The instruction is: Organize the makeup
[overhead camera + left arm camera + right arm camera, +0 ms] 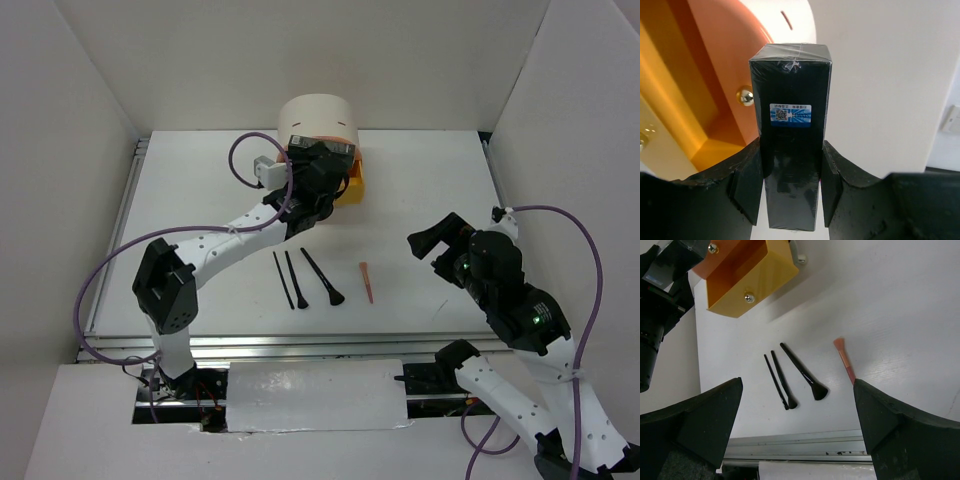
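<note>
My left gripper (pixel 790 186) is shut on a dark grey rectangular box (pixel 791 85) with a blue label, holding it next to the open orange drawer (pixel 695 95) of the cream organizer (pixel 315 115). From above, this gripper (pixel 318 168) hovers at the drawer (pixel 354 186). Two thin black sticks (pixel 283 280) (pixel 293 273), a black flared-head brush (pixel 323 277) and a salmon-pink stick (pixel 367 282) lie on the table in front. My right gripper (pixel 438 243) hangs open and empty to their right; its wrist view shows the sticks (pixel 776 382), the brush (pixel 803 371) and the pink stick (pixel 845 360) below it (pixel 797 427).
White walls enclose the table (pixel 200 200) on the left, back and right. A metal rail (pixel 300 345) runs along the near edge. The drawer has a small silver knob (pixel 745 96).
</note>
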Tool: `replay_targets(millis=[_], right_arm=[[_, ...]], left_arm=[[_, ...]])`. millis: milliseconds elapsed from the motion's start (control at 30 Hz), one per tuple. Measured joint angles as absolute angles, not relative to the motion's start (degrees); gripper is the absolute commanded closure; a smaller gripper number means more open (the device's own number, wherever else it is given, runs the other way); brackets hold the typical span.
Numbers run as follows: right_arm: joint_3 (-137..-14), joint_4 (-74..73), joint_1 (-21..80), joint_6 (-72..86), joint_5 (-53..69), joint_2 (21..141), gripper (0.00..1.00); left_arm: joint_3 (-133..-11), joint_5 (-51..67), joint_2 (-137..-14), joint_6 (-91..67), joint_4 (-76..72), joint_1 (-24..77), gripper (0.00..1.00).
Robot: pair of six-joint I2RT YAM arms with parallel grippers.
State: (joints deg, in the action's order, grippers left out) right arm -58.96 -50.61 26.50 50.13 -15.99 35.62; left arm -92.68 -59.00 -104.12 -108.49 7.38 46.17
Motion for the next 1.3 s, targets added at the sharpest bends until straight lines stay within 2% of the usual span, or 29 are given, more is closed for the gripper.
replay_targets(millis=[300, 633, 800, 867, 900, 967, 1000, 1033, 1067, 1300], right_arm=[[-57.9, -50.5, 26.5, 49.8, -15.6, 35.3, 0.0], [-56.8, -50.2, 26.5, 49.6, -15.2, 34.9, 0.0], [-56.5, -50.2, 26.5, 49.6, -14.8, 34.8, 0.0], [-56.5, -50.2, 26.5, 49.5, -14.8, 34.8, 0.0], [-56.3, -50.1, 26.5, 49.5, -14.8, 34.8, 0.0], [-55.8, -50.1, 26.5, 49.5, -14.8, 34.7, 0.0], [-55.6, -50.2, 26.5, 49.5, -14.8, 34.7, 0.0], [-55.4, -50.2, 26.5, 49.5, -14.8, 34.6, 0.0], [-55.4, -50.2, 26.5, 49.5, -14.8, 34.6, 0.0], [-55.1, -50.1, 26.5, 49.4, -14.8, 34.3, 0.0]], left_arm=[[-92.7, -59.0, -105.1, -111.3, 11.0, 45.5, 0.94], [-89.6, -56.7, -105.6, -112.8, 10.7, 44.0, 0.8], [-88.4, -56.1, -105.8, -112.2, 8.8, 43.6, 0.61], [-88.4, -55.9, -105.9, -111.6, 8.7, 43.6, 0.6], [-88.4, -55.7, -105.9, -111.4, 8.7, 43.6, 0.56], [-88.4, -55.6, -105.9, -111.5, 8.7, 43.5, 0.53], [-88.4, -55.4, -105.9, -111.4, 8.7, 43.5, 0.33], [-88.4, -55.2, -105.9, -111.3, 8.7, 43.5, 0.08], [-88.4, -55.1, -105.9, -111.0, 8.5, 43.5, 0.01], [-88.5, -54.8, -106.0, -110.5, 7.0, 43.4, 0.01]])
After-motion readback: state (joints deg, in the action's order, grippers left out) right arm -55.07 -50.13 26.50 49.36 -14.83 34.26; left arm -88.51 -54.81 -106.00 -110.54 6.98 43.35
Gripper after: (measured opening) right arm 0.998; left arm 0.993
